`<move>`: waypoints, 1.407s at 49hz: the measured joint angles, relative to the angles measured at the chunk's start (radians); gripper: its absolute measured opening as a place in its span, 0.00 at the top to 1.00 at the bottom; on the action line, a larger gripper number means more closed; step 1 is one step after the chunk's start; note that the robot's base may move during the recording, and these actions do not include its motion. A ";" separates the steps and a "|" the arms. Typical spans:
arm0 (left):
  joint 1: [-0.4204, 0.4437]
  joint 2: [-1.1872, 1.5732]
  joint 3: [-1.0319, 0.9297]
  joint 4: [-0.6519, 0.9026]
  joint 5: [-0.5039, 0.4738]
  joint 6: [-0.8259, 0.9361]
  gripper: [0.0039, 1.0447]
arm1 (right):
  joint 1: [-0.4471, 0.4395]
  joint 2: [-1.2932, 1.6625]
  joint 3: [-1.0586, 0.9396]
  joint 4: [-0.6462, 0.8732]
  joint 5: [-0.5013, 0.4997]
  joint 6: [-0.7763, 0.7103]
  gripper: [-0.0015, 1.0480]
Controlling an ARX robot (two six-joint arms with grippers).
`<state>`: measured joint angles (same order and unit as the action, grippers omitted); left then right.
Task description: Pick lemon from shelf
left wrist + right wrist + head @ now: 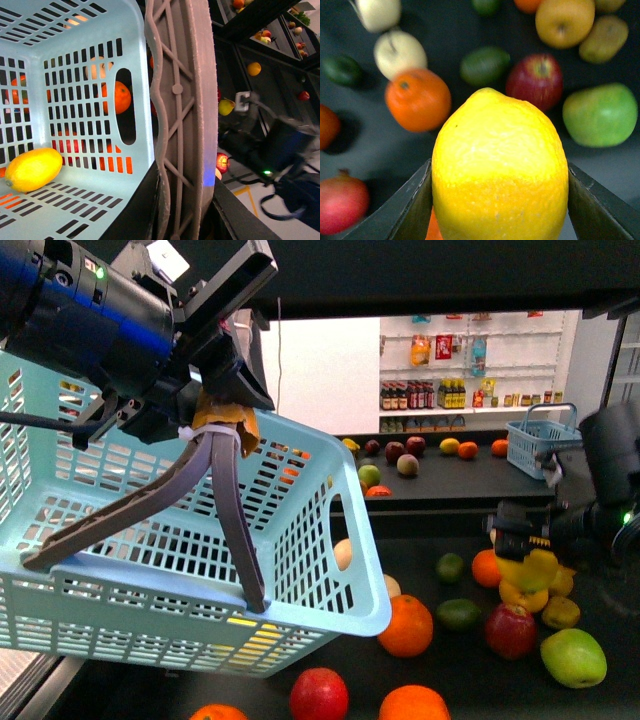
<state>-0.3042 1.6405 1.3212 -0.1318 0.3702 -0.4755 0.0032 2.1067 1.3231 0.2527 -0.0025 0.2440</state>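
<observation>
Where the right hand [500, 200] hangs, the lemon [500, 170] sits clamped (both sides).

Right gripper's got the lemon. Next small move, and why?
Probably lift the right gripper straight up a little. The lemon sits clamped between its fingers, with an orange, a red apple and a green apple crowded below; the light blue basket in the left gripper is to its left, so swinging sideways now might knock fruit.

Lemon [500, 160]: bright yellow, oval, clamped in right claw [500, 205] above black shelf [470, 680] tier.
</observation>
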 joint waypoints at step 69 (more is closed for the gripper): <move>0.011 0.000 0.000 0.001 -0.016 0.003 0.84 | 0.467 -0.319 -0.037 -0.098 -0.120 0.156 0.08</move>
<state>-0.2935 1.6405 1.3212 -0.1310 0.3546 -0.4725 0.4702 1.7882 1.2865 0.1543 -0.1226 0.3996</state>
